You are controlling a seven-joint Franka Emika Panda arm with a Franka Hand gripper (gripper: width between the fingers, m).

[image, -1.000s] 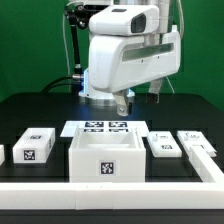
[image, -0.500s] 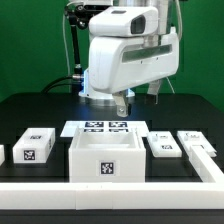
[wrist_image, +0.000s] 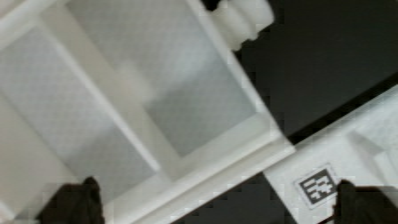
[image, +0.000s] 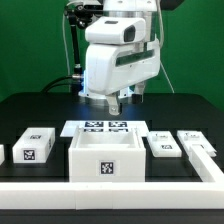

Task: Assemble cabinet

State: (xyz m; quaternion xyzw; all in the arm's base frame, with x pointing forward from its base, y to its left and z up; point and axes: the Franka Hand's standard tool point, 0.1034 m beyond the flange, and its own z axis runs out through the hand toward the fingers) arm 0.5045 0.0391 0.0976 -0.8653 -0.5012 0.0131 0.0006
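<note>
Near the front of the table, you have the big white box standing open-topped, with loose tagged panels on either side and the marker board just behind it. Above the box's edge, your fingers hang spread apart, gripping nothing.

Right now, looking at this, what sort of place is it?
Probably a robotics lab bench: a white robot arm over a black table, loose white parts such as the big box bearing square tags, and a flat marker board.
</note>
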